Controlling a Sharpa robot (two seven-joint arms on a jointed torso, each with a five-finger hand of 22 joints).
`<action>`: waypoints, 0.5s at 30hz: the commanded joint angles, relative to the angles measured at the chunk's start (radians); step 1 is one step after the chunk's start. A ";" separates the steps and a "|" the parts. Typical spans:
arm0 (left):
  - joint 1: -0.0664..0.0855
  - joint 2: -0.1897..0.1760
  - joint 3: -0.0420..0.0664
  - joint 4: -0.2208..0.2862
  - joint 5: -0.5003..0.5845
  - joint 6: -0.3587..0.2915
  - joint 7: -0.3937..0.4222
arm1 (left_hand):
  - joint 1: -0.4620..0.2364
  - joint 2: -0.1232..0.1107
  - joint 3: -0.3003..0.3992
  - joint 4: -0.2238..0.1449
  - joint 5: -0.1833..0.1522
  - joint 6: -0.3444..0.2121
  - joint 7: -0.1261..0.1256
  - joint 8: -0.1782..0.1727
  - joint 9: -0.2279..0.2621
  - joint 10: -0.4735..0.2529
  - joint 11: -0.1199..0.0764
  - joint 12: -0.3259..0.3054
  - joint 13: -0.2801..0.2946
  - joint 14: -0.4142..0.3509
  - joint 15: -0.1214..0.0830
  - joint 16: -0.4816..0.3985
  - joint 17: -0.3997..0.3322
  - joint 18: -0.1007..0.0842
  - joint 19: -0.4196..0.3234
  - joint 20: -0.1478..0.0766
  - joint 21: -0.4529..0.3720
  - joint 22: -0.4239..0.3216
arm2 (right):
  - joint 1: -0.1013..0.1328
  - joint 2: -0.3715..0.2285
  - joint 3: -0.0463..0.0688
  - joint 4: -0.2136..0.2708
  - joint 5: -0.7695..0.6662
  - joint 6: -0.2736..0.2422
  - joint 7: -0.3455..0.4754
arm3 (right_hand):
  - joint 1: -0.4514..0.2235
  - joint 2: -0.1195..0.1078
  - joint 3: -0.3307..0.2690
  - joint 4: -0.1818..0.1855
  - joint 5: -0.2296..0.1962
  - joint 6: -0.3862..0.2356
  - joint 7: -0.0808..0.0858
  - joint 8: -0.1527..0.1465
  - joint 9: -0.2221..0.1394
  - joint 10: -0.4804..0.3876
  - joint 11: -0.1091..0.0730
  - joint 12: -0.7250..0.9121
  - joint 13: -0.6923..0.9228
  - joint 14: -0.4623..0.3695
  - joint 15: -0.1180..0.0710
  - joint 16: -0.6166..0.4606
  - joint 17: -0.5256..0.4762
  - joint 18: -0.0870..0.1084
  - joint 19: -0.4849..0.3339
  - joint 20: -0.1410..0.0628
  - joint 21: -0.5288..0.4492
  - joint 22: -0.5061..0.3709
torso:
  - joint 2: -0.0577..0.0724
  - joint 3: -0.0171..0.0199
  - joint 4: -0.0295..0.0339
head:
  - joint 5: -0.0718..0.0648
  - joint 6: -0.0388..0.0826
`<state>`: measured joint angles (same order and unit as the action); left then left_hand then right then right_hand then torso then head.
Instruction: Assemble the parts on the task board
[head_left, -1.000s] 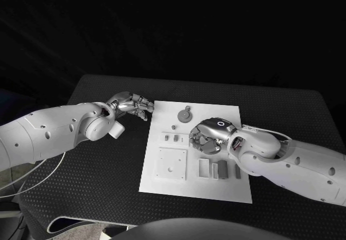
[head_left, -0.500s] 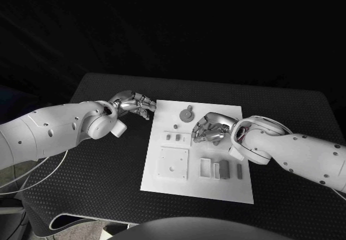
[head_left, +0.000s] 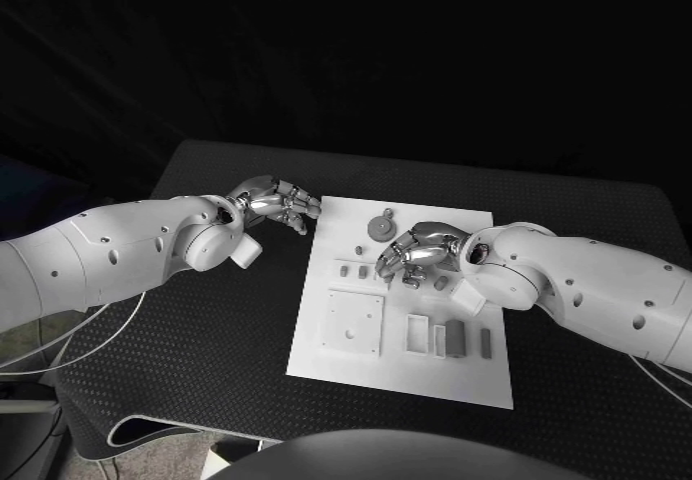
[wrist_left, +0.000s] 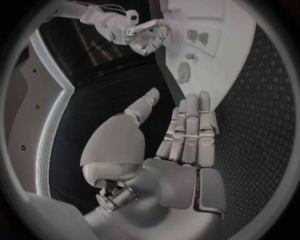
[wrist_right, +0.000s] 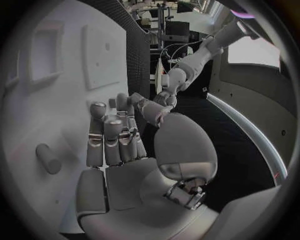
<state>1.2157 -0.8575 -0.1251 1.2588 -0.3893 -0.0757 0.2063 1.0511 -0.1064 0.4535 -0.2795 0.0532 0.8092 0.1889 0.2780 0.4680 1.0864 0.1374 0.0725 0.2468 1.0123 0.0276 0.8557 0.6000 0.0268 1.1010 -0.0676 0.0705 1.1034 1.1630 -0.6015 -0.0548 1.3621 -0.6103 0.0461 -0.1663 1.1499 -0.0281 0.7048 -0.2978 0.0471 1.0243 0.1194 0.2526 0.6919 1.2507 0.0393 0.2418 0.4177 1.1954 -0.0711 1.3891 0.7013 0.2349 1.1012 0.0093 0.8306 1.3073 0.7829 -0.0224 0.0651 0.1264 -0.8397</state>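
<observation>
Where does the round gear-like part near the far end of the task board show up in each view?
Head view: round gear-like part on the task board, just beyond the right hand.
Left wrist view: it lies near the board's edge, past the left hand.
Right wrist view: I cannot make it out.
Shared landmark: the white task board.
</observation>
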 joint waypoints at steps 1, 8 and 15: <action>0.001 0.003 0.001 0.000 0.000 -0.006 0.007 | 0.001 0.003 -0.003 0.000 -0.003 -0.003 0.007 0.004 -0.001 -0.005 0.001 -0.002 -0.001 0.007 0.001 0.003 0.001 0.011 0.006 -0.002 -0.001 -0.002 | 0.003 0.017 -0.008 -0.015 0.116 0.096 -0.077 | 0.015 0.024 -0.002 0.004 0.003 -0.008 0.001 0.004 0.003 -0.003 0.000 -0.005 0.002 -0.009 0.000 0.004 0.001 0.027 -0.002 -0.003 -0.001 0.019 | 0.000 0.0018 -0.0008 | 0.007 -0.003; 0.001 0.005 0.001 0.000 0.000 -0.006 0.007 | 0.001 0.003 -0.003 0.000 -0.003 -0.003 0.007 0.004 -0.001 -0.005 0.001 -0.002 -0.001 0.007 0.001 0.003 0.001 0.011 0.006 -0.002 -0.001 -0.002 | 0.005 0.045 -0.026 -0.037 0.124 0.106 -0.132 | 0.015 0.026 -0.002 0.004 0.003 -0.009 0.002 0.004 0.005 -0.003 0.001 -0.005 0.003 -0.011 0.001 0.004 0.002 0.027 -0.003 -0.003 0.000 0.020 | 0.002 0.0021 0.0004 | 0.015 -0.009; 0.001 0.006 0.001 -0.002 0.000 -0.006 0.007 | 0.001 0.003 -0.003 0.000 -0.003 -0.003 0.007 0.004 -0.001 -0.005 0.001 -0.002 -0.001 0.007 0.001 0.003 0.001 0.011 0.006 -0.002 -0.001 -0.002 | 0.005 0.061 -0.041 -0.045 0.113 0.104 -0.157 | 0.015 0.027 -0.002 0.004 0.003 -0.011 0.002 0.005 0.007 -0.004 0.001 -0.006 0.003 -0.014 0.001 0.004 0.003 0.027 -0.006 -0.002 0.001 0.021 | 0.003 0.0038 0.0006 | 0.025 -0.019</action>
<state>1.2157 -0.8539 -0.1251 1.2560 -0.3890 -0.0788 0.2061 1.0511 -0.1064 0.4535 -0.2795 0.0532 0.8087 0.1885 0.2780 0.4681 1.0868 0.1370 0.0725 0.2469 1.0111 0.0289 0.8557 0.5998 0.0222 1.1009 -0.0676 0.0705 1.1026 1.1717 -0.5417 -0.0921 1.3187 -0.5096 0.1180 -0.2815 1.1582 -0.0180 0.7020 -0.2979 0.0462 1.0175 0.1191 0.2507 0.6967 1.2506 0.0393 0.2381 0.4200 1.1856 -0.0695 1.3891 0.7028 0.2303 1.1007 0.0098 0.8306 1.3073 0.7846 -0.0193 0.0654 0.1477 -0.8547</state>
